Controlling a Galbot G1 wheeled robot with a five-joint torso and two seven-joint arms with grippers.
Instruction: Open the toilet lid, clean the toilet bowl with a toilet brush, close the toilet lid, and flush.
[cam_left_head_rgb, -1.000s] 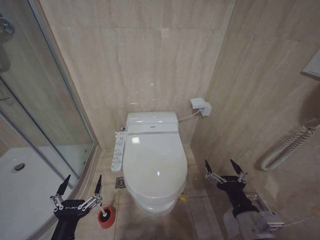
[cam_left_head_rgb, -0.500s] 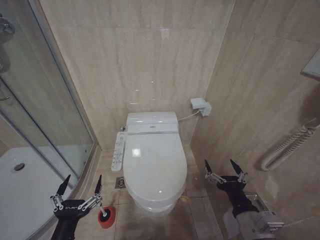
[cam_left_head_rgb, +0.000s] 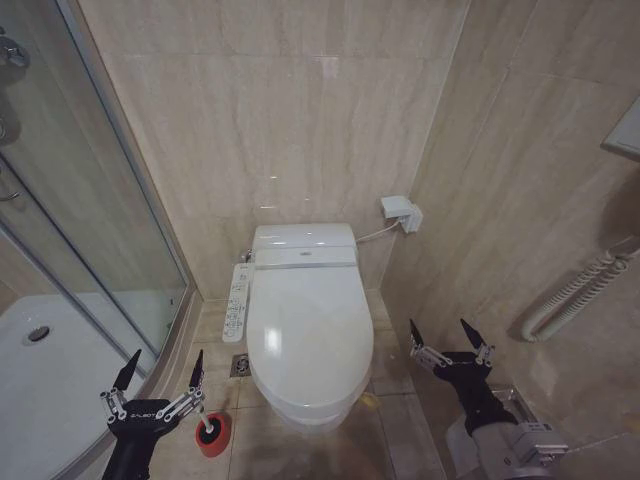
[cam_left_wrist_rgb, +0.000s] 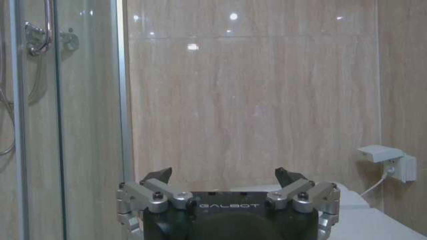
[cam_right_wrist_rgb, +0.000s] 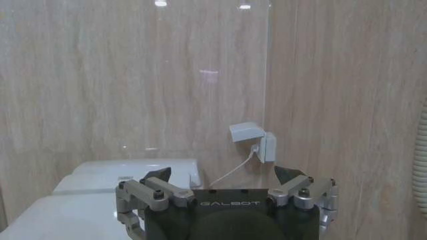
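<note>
The white toilet lid (cam_left_head_rgb: 305, 330) lies shut over the toilet bowl, which is hidden beneath it. On the floor left of the toilet, the dark head of the toilet brush (cam_left_head_rgb: 205, 432) sits in a red cup holder (cam_left_head_rgb: 218, 441). My left gripper (cam_left_head_rgb: 165, 360) hangs open just above and left of that holder, nothing between its fingers; in the left wrist view the left gripper (cam_left_wrist_rgb: 225, 176) faces the tiled wall. My right gripper (cam_left_head_rgb: 440, 330) stands open to the right of the toilet, empty, and in the right wrist view the right gripper (cam_right_wrist_rgb: 223, 172) points past the tank (cam_right_wrist_rgb: 127, 172).
A glass shower enclosure (cam_left_head_rgb: 100, 220) with a white tray (cam_left_head_rgb: 50, 370) closes off the left. A control panel (cam_left_head_rgb: 237, 300) runs along the toilet's left side. A wall socket box (cam_left_head_rgb: 402, 212) and a white ribbed coil (cam_left_head_rgb: 580, 290) are on the right wall. A floor drain (cam_left_head_rgb: 240, 365) lies beside the toilet.
</note>
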